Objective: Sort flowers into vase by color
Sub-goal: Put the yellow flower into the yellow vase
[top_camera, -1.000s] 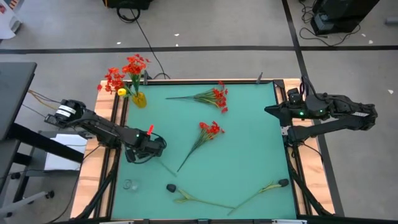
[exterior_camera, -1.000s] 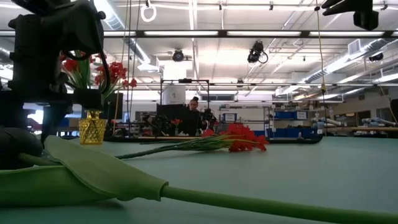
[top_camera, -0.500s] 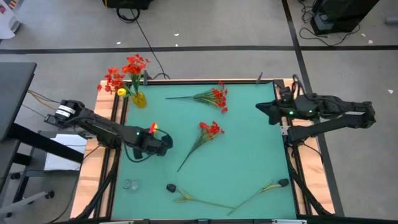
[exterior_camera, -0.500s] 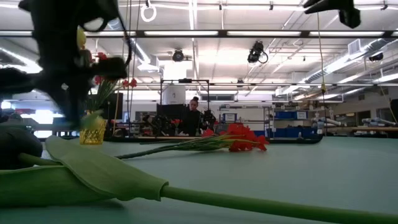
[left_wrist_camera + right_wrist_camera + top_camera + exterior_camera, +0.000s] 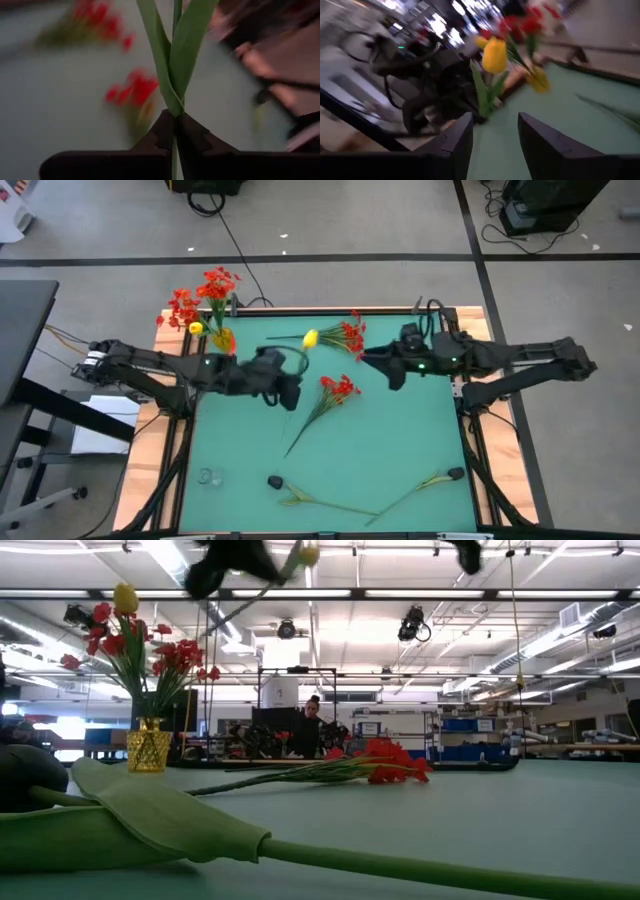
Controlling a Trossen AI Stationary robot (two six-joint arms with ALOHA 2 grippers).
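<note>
From the high view, I see my left gripper (image 5: 287, 383) above the middle of the green table (image 5: 400, 450). It pinches the stem of a yellow tulip (image 5: 310, 338), whose head shows in the upper middle of the frame. My right gripper (image 5: 375, 361) is just right of the middle, with its fingers spread apart and nothing in them. The yellow vase (image 5: 222, 339) stands in the upper left corner of the table with red flowers and one yellow one in it. A red spray (image 5: 338, 388) lies in the middle, and another red spray (image 5: 345, 334) lies near the top edge. Two long stems (image 5: 330, 502) lie near the bottom.

In the low view, the vase (image 5: 148, 749) stands at the left. A red spray (image 5: 385, 762) lies in the middle. A person (image 5: 308, 730) is far behind the table.

In the left wrist view, my fingers (image 5: 165, 132) are pressed together on the green stem (image 5: 172, 55).

In the right wrist view, my fingers (image 5: 457, 140) stand apart. The yellow tulip (image 5: 494, 55) is in the upper middle, beyond them.
</note>
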